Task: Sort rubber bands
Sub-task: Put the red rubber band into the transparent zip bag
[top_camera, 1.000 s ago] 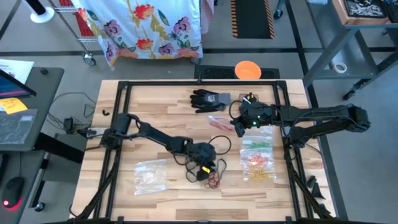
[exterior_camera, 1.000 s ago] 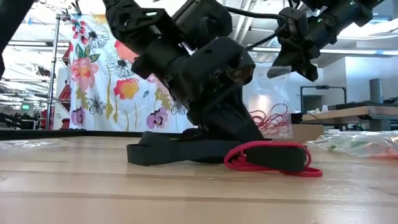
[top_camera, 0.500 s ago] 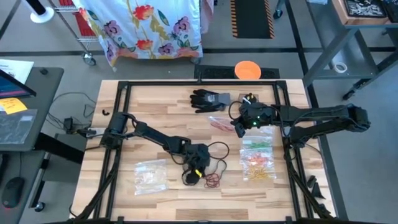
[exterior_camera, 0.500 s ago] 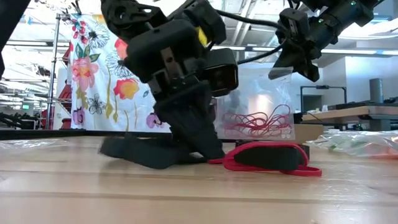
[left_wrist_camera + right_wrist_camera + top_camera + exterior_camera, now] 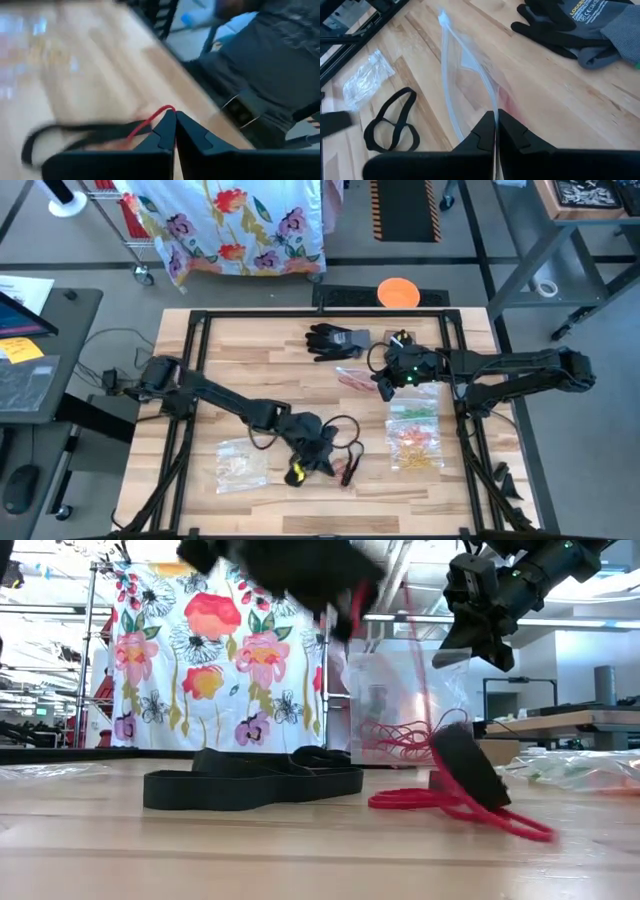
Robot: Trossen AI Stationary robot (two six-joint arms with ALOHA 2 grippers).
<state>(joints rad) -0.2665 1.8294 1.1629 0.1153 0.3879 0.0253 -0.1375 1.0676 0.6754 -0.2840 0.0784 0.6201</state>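
Light wooden planks make up the worktop [image 5: 250,370], framed by black rails, with a flowered cloth [image 5: 230,220] hanging beyond. From above, the left end effector [image 5: 318,460] is raised near the front, pressed together on a thin red rubber band [image 5: 345,471], beside a loose black rubber band [image 5: 345,425]. A clear bag with whitish contents lies to its left, and bagged orange and green bands [image 5: 415,438] to its right. The right end effector [image 5: 385,385] is pinching a clear plastic bag [image 5: 352,378] near a black-and-grey glove [image 5: 338,340].

At table height, red rubber bands [image 5: 460,805] trail up from the wood toward the raised left end effector, and wide black bands [image 5: 250,783] lie flat.

The left wrist view shows the fingers [image 5: 165,135] closed on the red band [image 5: 150,120].

The right wrist view shows fingers [image 5: 487,132] clamping the bag's edge [image 5: 465,65]; the glove [image 5: 580,30] bears partly cut-off lettering that I cannot read fully.
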